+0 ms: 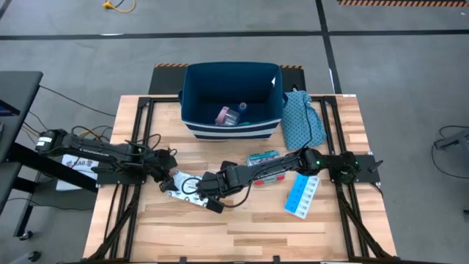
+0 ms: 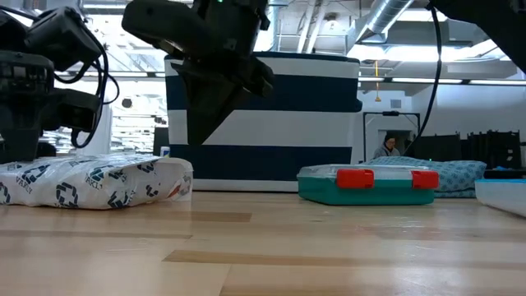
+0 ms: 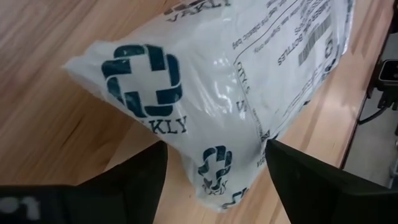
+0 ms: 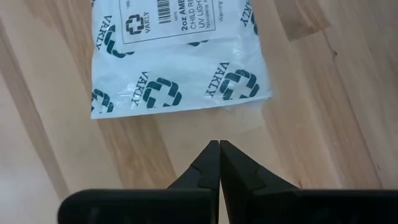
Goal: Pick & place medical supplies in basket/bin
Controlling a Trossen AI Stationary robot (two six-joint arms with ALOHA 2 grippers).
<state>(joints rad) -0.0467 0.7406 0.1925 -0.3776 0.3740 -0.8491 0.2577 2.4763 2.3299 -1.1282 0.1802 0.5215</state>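
The white flat packet with green print (image 1: 183,186) lies flat on the wood table, left of centre, and shows puffy in the low view (image 2: 90,182). My left gripper (image 3: 216,163) is open at the packet's left end, with one corner of the packet (image 3: 217,186) between its two fingers. My right gripper (image 4: 219,163) is shut. It reaches across from the right and hovers over bare wood just short of the packet's near edge (image 4: 180,102). In the low view it hangs dark above the table (image 2: 215,66). The navy bin (image 1: 192,94) stands at the far edge. My left gripper has its fingers (image 3: 144,174) level on either side of the packet's corner, which rests on the table. Whether the fingers touch the packet, I cannot tell.
The bin holds a pink item (image 1: 226,116) and a small blue one (image 1: 242,108). A teal-and-red box (image 1: 262,158) and a light blue pill organiser (image 1: 302,196) lie right of centre. The teal cloth bag (image 1: 302,121) lies beside the bin. A person (image 2: 386,146) sits far behind.
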